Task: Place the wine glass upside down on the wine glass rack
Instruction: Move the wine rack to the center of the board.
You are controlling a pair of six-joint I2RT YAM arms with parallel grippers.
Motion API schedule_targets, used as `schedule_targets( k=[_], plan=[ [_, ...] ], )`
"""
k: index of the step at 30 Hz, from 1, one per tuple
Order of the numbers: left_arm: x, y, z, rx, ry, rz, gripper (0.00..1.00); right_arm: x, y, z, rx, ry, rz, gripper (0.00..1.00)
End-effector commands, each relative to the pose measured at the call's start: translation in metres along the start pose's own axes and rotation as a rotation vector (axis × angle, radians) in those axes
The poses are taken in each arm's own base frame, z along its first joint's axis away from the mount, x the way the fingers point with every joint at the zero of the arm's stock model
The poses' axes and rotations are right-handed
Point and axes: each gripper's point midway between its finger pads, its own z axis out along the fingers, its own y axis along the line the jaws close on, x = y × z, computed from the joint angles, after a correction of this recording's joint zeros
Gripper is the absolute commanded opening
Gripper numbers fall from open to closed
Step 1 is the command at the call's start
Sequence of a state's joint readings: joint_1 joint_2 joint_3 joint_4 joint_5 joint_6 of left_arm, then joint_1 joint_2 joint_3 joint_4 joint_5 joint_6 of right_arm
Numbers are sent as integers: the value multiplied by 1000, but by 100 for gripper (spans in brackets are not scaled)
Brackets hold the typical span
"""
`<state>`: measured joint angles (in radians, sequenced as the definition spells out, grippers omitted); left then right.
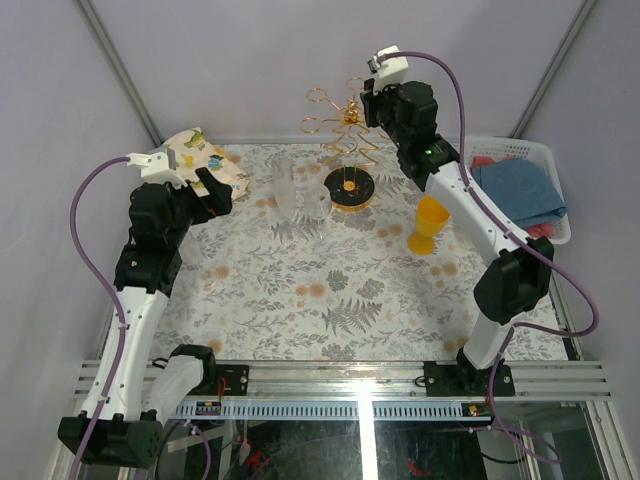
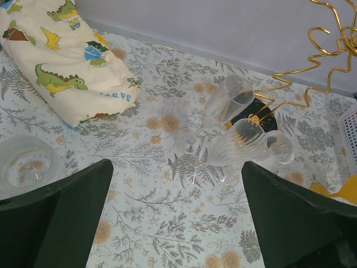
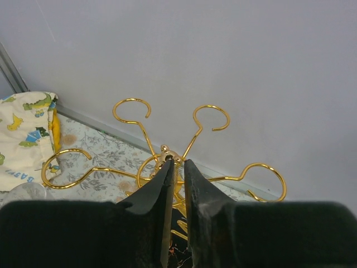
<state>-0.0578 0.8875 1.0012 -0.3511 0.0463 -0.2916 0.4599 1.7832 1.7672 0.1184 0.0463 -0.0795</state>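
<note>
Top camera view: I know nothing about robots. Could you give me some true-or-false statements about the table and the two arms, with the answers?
1. A glass already hangs on the wine glass rack. False: its ring arms are empty, and the clear glasses are on the table beside it.
2. The left gripper is open and holds nothing. True.
3. The yellow goblet stands upright on the table. True.
4. The right gripper hangs over the white basket. False: it is at the top of the rack, fingers close together.
5. The dinosaur-print cloth lies in the basket. False: it lies at the table's far left corner, and the basket holds a blue cloth.
</note>
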Motion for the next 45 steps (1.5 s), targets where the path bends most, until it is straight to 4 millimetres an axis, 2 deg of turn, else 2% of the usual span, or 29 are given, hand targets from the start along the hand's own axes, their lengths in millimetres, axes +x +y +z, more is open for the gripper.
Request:
schedule_targets(
  k=[1,5,7,12,16,20,26,35,38,45],
  plan=[
    [-8,-4,2,27,-39,-1,100,-35,-13,-11,44,-95,3,24],
    [-8,-3,2,24,-39,0,100,-35,-10,-8,35,-91,21,52],
    [-8,-4,2,25,-37,0,100,-30,-5,-2,11,-83,41,62],
    [-8,-3,2,23,-38,0,100,-15,1,17,-6,-24,74,68],
    [-8,-4,3,26,-36,0,100,-4,5,34,-13,12,92,70],
    [-7,-4,3,26,-35,-1,100,0,5,50,-9,26,105,70],
    [-7,-4,3,27,-33,-1,100,10,7,66,-15,51,104,63],
    [-7,-4,3,28,-34,0,100,32,10,68,-15,97,92,56],
    [-7,-4,3,27,-35,0,100,37,10,66,-16,106,86,47],
    [-7,-4,3,27,-32,-1,100,28,7,59,-21,105,53,22]
  ],
)
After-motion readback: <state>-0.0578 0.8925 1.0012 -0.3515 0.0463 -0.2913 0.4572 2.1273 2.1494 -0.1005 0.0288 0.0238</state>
